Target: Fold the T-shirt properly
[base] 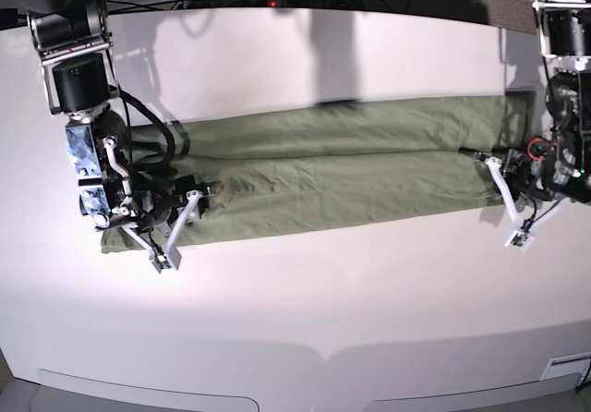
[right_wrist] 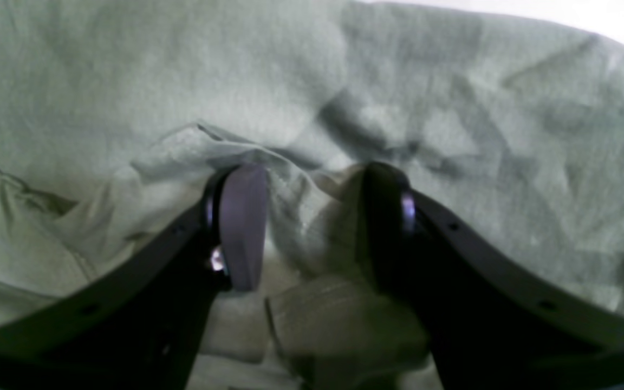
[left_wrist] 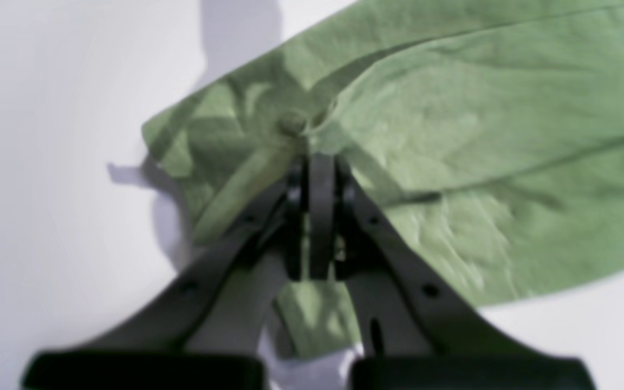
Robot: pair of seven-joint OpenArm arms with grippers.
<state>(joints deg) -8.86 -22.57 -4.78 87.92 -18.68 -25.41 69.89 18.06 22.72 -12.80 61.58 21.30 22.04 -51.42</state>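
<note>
Your T-shirt lies as a long band across the table, its long axis running arm to arm. Left gripper is clamped on one end; right gripper stands apart astride bunched cloth (seemingly ungripped) at the opposite end.

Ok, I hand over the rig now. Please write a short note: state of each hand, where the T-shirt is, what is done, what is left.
Left hand: shut on an end corner of the T-shirt.
Right hand: jaws apart, cloth bunched between them at the other end; not clamped.
T-shirt: lies on the white table as a long narrow band, between both arms.
Done: the sides appear folded in lengthwise.
Left: close the right hand, then probably fold the band end to end and smooth it.
</note>
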